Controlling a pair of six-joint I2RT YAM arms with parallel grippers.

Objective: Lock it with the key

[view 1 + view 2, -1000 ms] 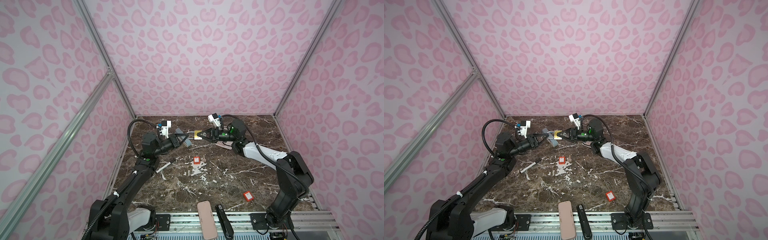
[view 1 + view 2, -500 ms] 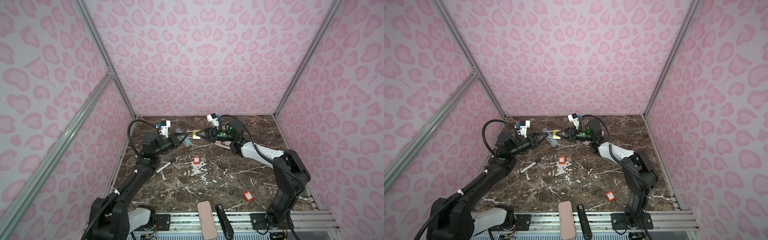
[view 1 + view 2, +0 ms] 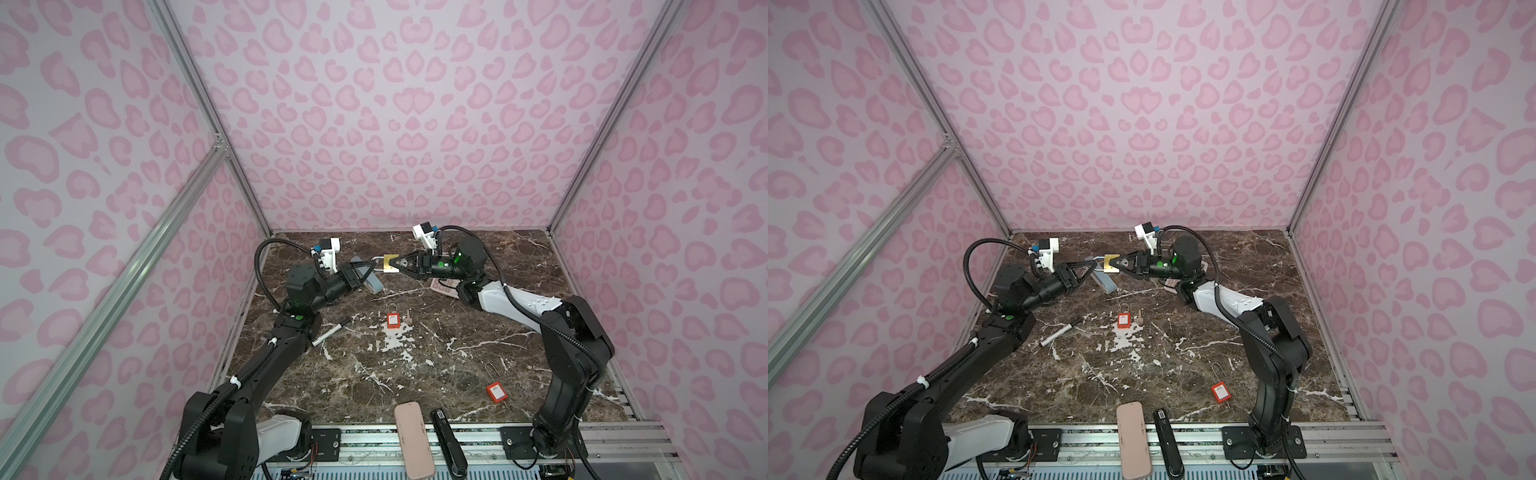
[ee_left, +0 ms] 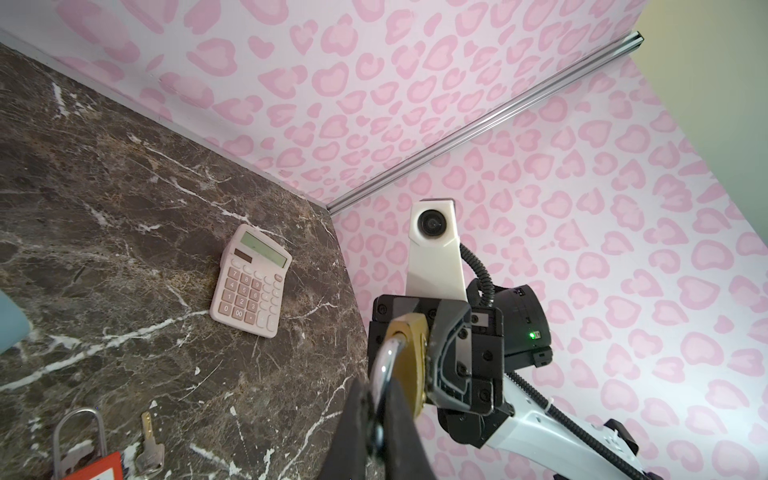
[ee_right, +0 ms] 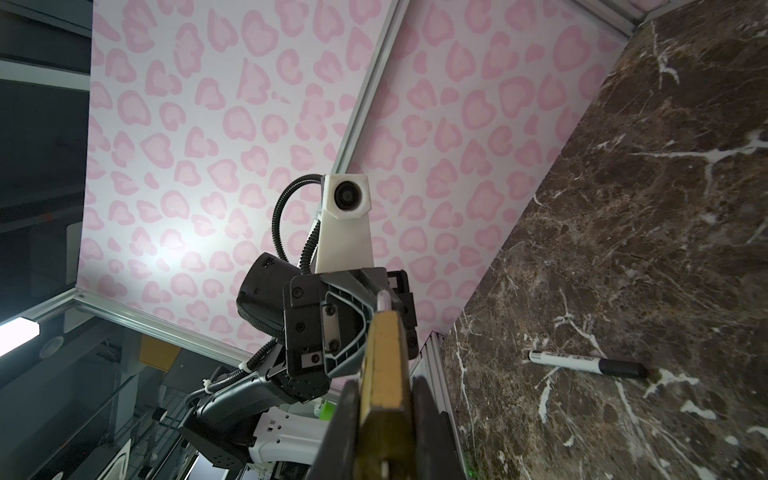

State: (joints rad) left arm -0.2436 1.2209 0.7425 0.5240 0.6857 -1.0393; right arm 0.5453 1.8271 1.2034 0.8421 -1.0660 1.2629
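Observation:
A brass padlock hangs in the air over the back of the table, held between both grippers. My left gripper is shut on its silver shackle. My right gripper is shut on the brass body, one finger on each flat face. A small key lies on the marble, next to a red padlock and apart from both grippers.
A pink calculator lies under the right arm. A blue-grey block sits below the left gripper, and a marker lies at the left. Another red padlock is at the front right. A pink case and a black bar rest on the front rail.
The right gripper and the brass padlock have edged slightly left, toward the left gripper. Both grips are unchanged.

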